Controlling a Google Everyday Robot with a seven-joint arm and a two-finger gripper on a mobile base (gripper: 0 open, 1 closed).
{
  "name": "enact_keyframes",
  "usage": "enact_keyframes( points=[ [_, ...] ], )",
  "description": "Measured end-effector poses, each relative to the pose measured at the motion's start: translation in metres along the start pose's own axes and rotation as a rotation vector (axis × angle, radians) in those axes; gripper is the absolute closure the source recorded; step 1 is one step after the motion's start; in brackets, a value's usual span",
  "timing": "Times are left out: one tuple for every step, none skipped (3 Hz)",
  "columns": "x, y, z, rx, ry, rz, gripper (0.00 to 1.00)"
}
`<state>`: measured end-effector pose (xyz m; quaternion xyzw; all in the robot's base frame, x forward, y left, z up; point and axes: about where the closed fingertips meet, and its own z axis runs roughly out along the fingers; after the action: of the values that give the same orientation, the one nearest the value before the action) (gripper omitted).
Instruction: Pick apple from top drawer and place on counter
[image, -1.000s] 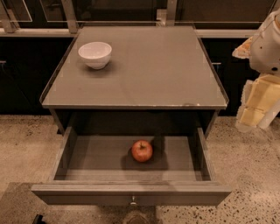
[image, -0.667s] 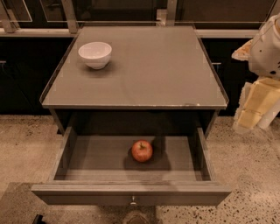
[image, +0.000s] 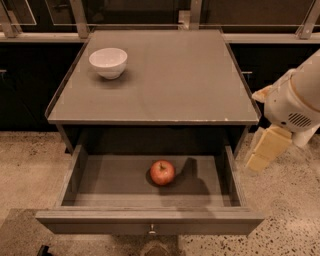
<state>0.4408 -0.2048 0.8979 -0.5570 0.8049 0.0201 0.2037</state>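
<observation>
Top drawer (image: 100, 221): pulled open, small knob (image: 151, 230) at the centre of the front panel.
Apple (image: 162, 172): on the drawer floor, near the middle, stem up, clear of the walls.
Gripper (image: 267, 149): right of the cabinet, outside the drawer, well apart from the apple. Wide or narrow cannot be told.
Counter (image: 170, 90): glossy top, directly above the drawer.
White bowl (image: 108, 62): upright on the counter, far-left corner.

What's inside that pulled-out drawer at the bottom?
One apple lies in the top drawer, near the middle of its floor. Its back end, under the counter, is dark and hidden. The gripper hangs outside, right of the cabinet.
</observation>
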Motion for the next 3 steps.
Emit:
enact_keyframes(
  points=[
    [-0.001, 0.000, -0.001, 0.009, 0.000, -0.003, 0.00],
    [-0.001, 0.000, -0.001, 0.009, 0.000, -0.002, 0.00],
    [0.014, 0.006, 0.026, -0.001, -0.055, 0.069, 0.00]
  ],
)
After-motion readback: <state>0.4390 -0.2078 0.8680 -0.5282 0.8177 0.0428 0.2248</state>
